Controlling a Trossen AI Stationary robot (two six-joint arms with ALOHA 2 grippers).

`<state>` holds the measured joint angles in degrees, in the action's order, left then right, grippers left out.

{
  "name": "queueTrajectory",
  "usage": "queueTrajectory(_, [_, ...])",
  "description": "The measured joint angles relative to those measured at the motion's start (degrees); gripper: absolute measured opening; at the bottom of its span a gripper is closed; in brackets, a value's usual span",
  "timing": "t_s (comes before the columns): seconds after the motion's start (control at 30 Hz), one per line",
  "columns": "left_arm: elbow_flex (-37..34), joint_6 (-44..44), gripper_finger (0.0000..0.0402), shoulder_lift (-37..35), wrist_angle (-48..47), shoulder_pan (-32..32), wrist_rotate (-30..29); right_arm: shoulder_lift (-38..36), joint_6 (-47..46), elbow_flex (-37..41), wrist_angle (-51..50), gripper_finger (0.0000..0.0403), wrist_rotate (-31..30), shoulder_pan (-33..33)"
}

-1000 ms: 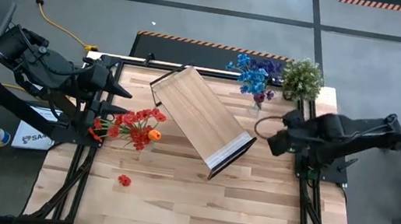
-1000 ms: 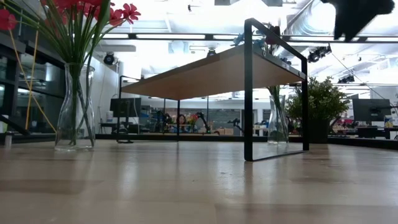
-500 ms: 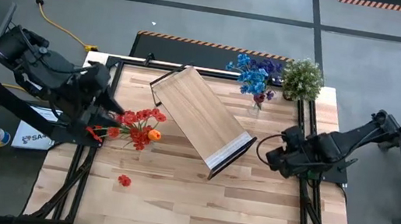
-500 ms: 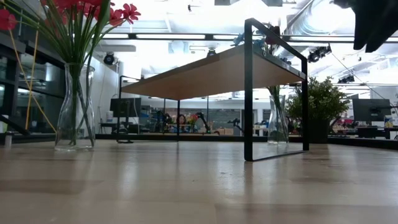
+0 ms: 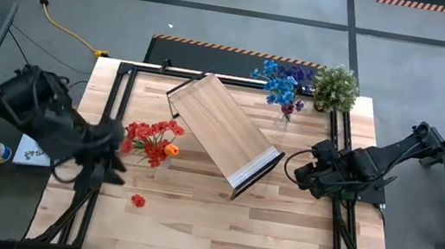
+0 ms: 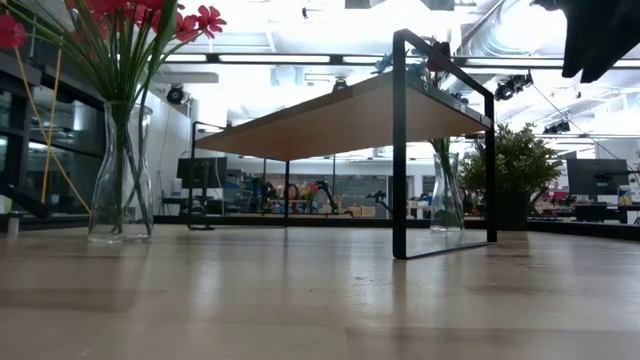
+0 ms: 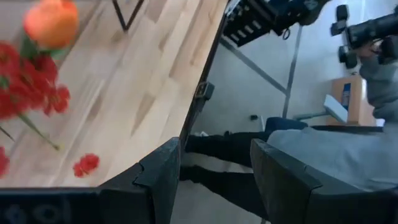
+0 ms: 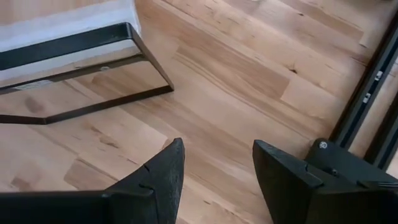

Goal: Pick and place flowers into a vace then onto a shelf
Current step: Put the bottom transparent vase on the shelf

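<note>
- Flowers point(image 5: 151, 139) with red and orange blooms stand in a clear vase point(image 6: 120, 172) on the table's left side, beside the shelf and not on it; one red bloom point(image 5: 137, 201) lies loose on the wood nearer the front edge.
- Blue flowers point(image 5: 281, 82) stand in a second vase at the far edge, next to a bushy potted plant point(image 5: 335, 86).
- The shelf point(image 5: 222, 138) sits at an angle mid-table, its top bare (nothing has been put up there yet).
- The left gripper point(image 7: 211, 171) hangs over the table's left edge near the red bunch, fingers apart, holding nothing.
- The right gripper point(image 8: 214, 171) is well above bare wood just off the shelf's white end, fingers parted, empty too.
- My worry is the tall glass vase: a grip too high, or a knock against the shelf's black frame point(image 6: 400, 150), could tip it and scatter the stems.
- The loose bloom could easily be forgotten.
</note>
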<state>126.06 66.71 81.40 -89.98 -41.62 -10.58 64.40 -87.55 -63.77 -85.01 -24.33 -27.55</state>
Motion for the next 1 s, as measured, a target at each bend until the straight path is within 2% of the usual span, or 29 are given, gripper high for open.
queueTrajectory(0.3, [-1.40,15.21,0.0230,5.62,-0.01,-12.87,-4.51,0.00,2.23,0.00,4.40,0.0181,-1.89,0.00])
queueTrajectory(0.5, [-1.40,25.21,0.0230,10.44,-0.02,-18.64,-9.38,0.00,5.76,0.00,5.23,0.0181,-5.17,0.00])
queueTrajectory(0.7, [-1.40,33.78,0.0230,16.12,-0.02,-20.00,-14.44,0.00,11.06,0.00,5.22,0.0181,-7.69,0.00])
queueTrajectory(0.83, [-1.40,39.16,0.0230,20.25,-0.01,-19.90,-13.55,0.00,11.87,0.00,5.28,0.0181,-7.80,-0.29])
queueTrajectory(1.0, [-1.38,44.65,0.0230,25.92,0.00,-19.94,-12.09,0.00,15.67,0.00,5.57,0.0181,-10.74,-2.26])
